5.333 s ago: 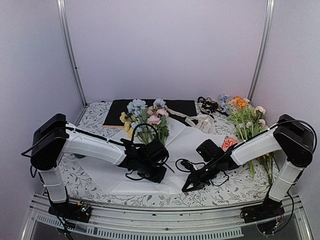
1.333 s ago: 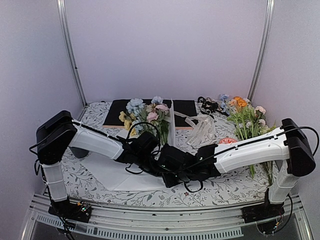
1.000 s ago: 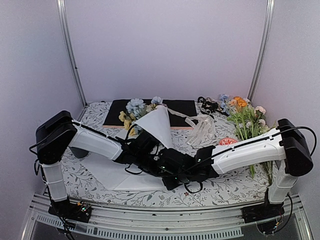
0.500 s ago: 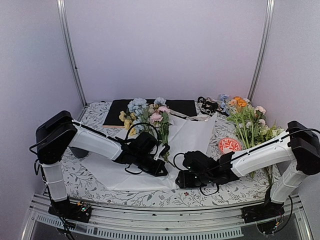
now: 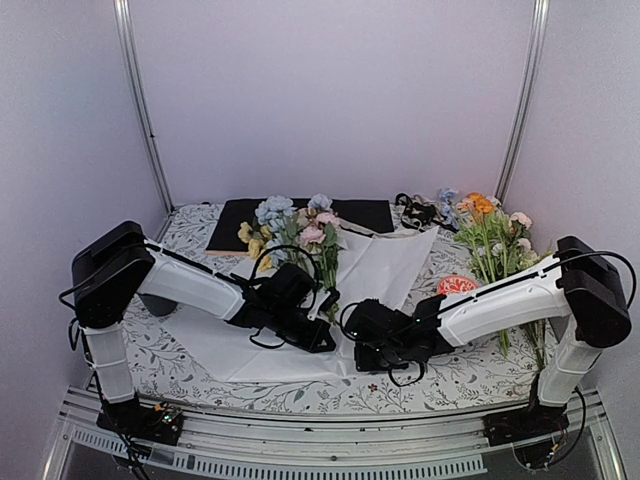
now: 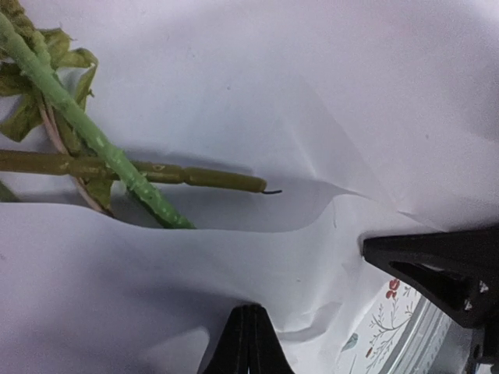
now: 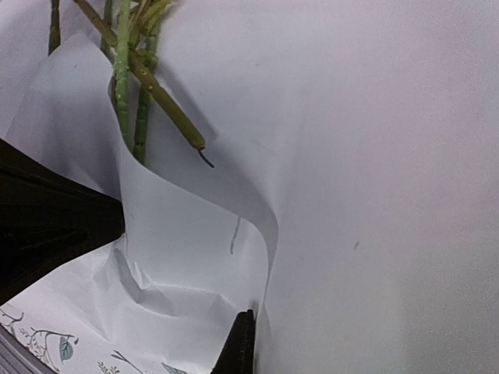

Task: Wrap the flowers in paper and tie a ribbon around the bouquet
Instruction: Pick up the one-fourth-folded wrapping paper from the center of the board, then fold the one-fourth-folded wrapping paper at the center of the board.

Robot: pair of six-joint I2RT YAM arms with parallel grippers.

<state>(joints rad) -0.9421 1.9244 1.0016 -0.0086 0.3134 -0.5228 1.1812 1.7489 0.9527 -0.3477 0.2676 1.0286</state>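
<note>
The flowers [image 5: 296,226] lie with their blue, pink and yellow blooms toward the back and their green stems [image 6: 93,140] on the white paper [image 5: 385,268]. A near flap of the paper [image 6: 117,257] arches over the stem ends. My left gripper [image 5: 322,343] is shut on that flap, its fingertips [image 6: 249,310] pressed together. Just to its right my right gripper [image 5: 358,352] is shut on the paper's curled near edge [image 7: 269,234], and only one finger [image 7: 243,343] shows. The ribbon is hidden.
A black sheet [image 5: 235,215] lies at the back left and a black ribbon [image 5: 418,210] at the back. Orange-and-yellow sprigs [image 5: 495,235] and a red-and-white disc [image 5: 455,285] sit at the right. The floral tablecloth [image 5: 180,345] surrounds the paper.
A second ago the right arm held the paper's right side folded over the flowers. The paper has dropped flat again; the right gripper opened, pulled back, then shut on the near edge. The left arm has stayed put.
</note>
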